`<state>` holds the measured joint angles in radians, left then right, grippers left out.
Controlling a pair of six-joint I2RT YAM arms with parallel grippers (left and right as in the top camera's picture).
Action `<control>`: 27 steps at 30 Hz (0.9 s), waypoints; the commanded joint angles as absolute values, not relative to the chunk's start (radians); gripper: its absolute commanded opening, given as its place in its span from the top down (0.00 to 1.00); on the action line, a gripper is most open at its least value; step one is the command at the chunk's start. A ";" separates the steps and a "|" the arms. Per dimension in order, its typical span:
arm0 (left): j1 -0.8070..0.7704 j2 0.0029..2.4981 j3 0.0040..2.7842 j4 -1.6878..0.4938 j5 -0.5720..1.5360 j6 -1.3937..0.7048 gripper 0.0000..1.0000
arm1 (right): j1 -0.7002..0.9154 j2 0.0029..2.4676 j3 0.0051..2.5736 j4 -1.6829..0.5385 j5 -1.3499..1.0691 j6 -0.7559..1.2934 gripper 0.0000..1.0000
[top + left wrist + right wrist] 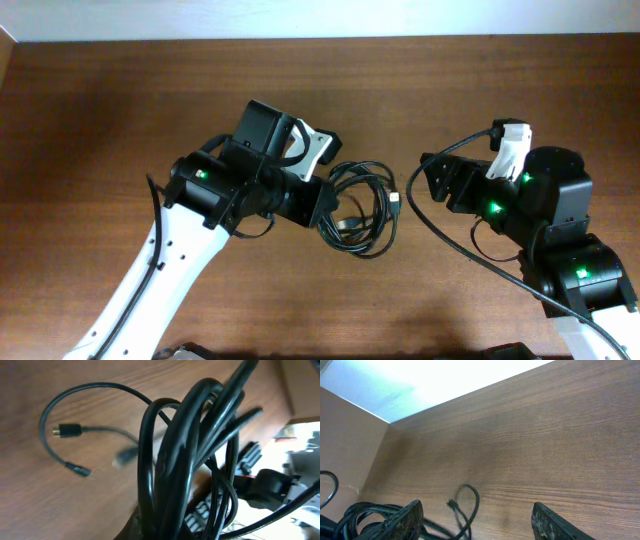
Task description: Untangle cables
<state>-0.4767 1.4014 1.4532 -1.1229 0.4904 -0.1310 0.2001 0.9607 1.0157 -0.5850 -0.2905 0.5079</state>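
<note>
Pinches the bunched cables (170, 470) in the left gripper (335, 210) at centre of the overhead view, holds the right gripper (477, 521) spread and empty to its right, and risks cinching the loops into a harder knot by pulling on the whole bundle.

Glossy black cables (175, 460), wood-grain table (545, 435)

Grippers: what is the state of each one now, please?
The left gripper is shut on the cables.
The right gripper is open and holds nothing.
</note>
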 commanded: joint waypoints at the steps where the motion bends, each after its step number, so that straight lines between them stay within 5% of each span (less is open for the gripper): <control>1: -0.480 1.400 1.460 -1.116 0.439 -0.073 1.00 | 0.201 0.963 1.029 -0.603 -0.273 0.501 0.32; 13: -0.480 1.400 1.460 -1.062 0.298 -0.147 1.00 | 0.201 0.961 1.029 -0.629 -0.571 0.500 0.32; 21: -0.531 1.400 1.460 -1.007 0.095 -0.228 1.00 | 0.203 0.961 1.029 -0.614 -0.889 0.278 0.33; 27: -0.618 1.400 1.460 -0.950 -0.095 -0.258 1.00 | 0.203 0.961 1.029 -0.614 -0.913 0.250 0.33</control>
